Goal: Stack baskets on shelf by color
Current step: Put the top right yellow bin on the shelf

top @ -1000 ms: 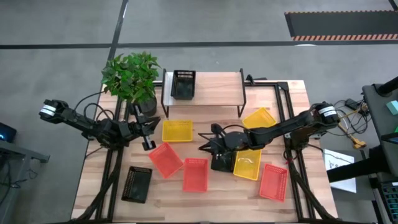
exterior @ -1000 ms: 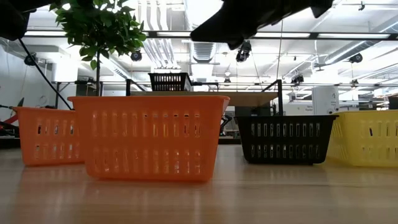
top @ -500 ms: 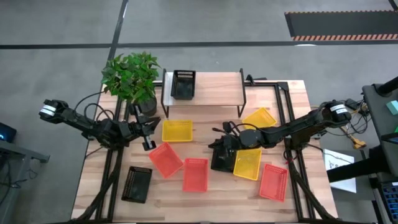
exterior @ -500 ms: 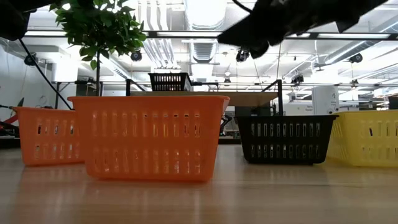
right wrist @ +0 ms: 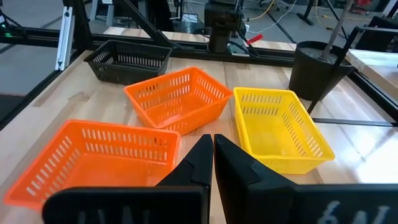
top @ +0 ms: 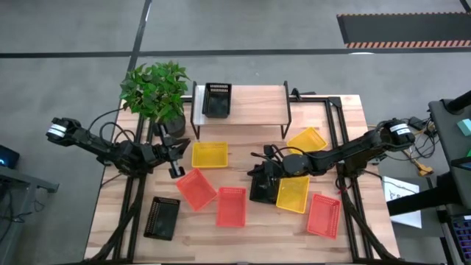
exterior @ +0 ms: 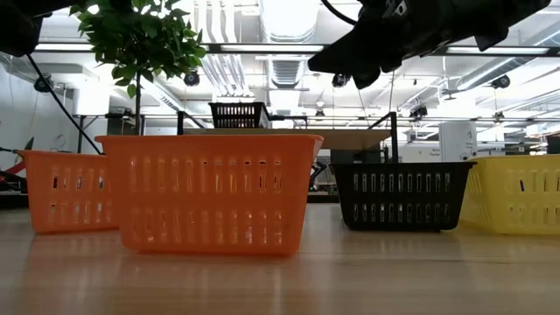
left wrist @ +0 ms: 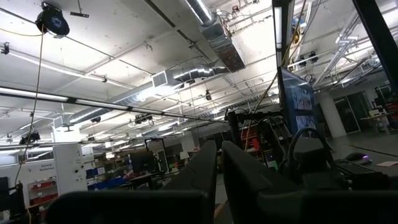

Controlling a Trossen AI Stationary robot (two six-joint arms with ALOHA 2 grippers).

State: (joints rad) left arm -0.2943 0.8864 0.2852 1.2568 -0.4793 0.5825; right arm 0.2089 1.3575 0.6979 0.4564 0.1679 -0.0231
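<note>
Right tool closed and empty above the black basket at mid-surface

The right tool [top: 259, 175], fingers pressed together and holding nothing, hangs over a black basket [top: 262, 188] that sits against a yellow basket [top: 293, 193]. The left tool [top: 175, 156] waits near the plant [top: 156, 90], fingers narrow, almost touching. Another yellow basket [top: 210, 154] lies in front of the shelf [top: 250, 99], which carries one black basket [top: 217, 99] at its left end. Two orange baskets [top: 196, 188] lie side by side on the surface [top: 184, 235], a third orange one [top: 323, 215] and a yellow one [top: 307, 138] to the right, a black one [top: 162, 218] at the front left
</note>
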